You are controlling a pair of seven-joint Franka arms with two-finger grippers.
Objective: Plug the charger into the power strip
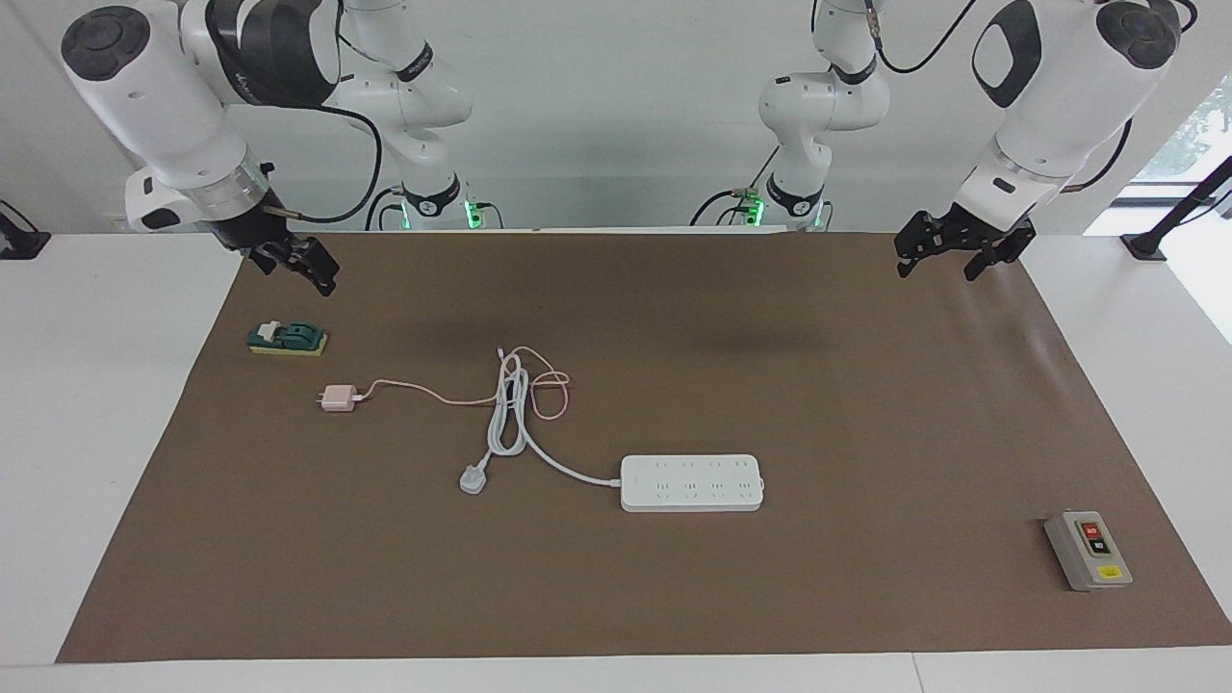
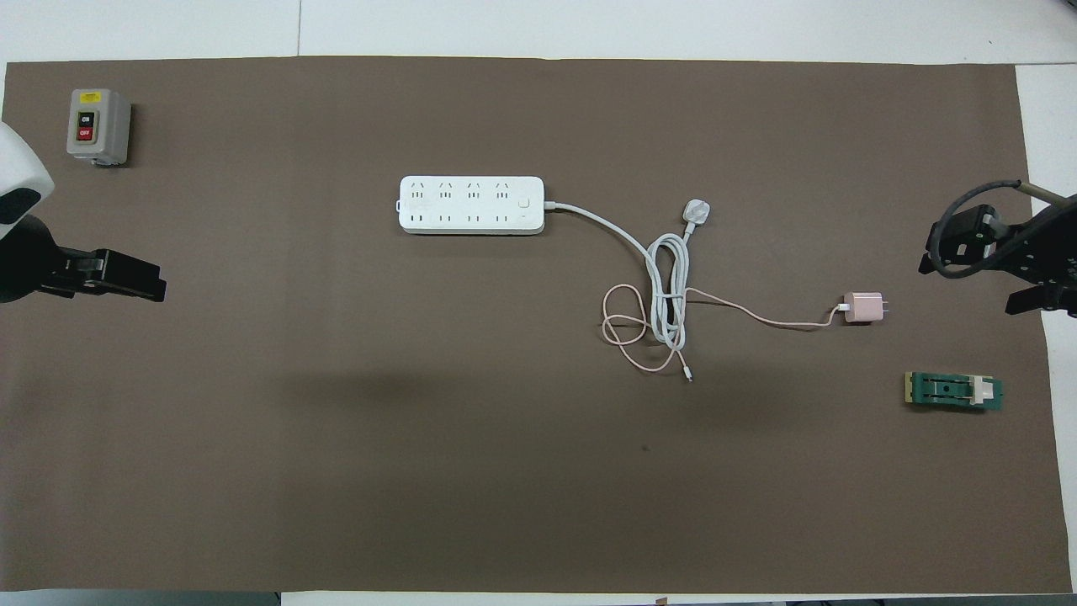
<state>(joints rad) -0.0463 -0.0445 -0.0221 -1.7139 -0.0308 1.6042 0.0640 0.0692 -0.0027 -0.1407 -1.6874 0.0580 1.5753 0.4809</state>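
The pale-pink charger (image 1: 337, 397) (image 2: 862, 307) lies on the brown mat toward the right arm's end, its thin pink cable looping toward the middle. The white power strip (image 1: 691, 482) (image 2: 471, 204) lies flat near the mat's middle, farther from the robots than the charger, sockets up. My right gripper (image 1: 313, 274) (image 2: 968, 284) hangs open and empty in the air over the mat's edge, close to the charger and not touching it. My left gripper (image 1: 938, 269) (image 2: 156, 289) waits open and empty over the mat's other end.
The strip's thick white cord is coiled over the pink cable and ends in a white three-pin plug (image 1: 472, 478) (image 2: 697, 210). A green block (image 1: 287, 338) (image 2: 953, 391) lies near the right gripper. A grey box with red and black buttons (image 1: 1088, 549) (image 2: 97, 126) stands at the left arm's end.
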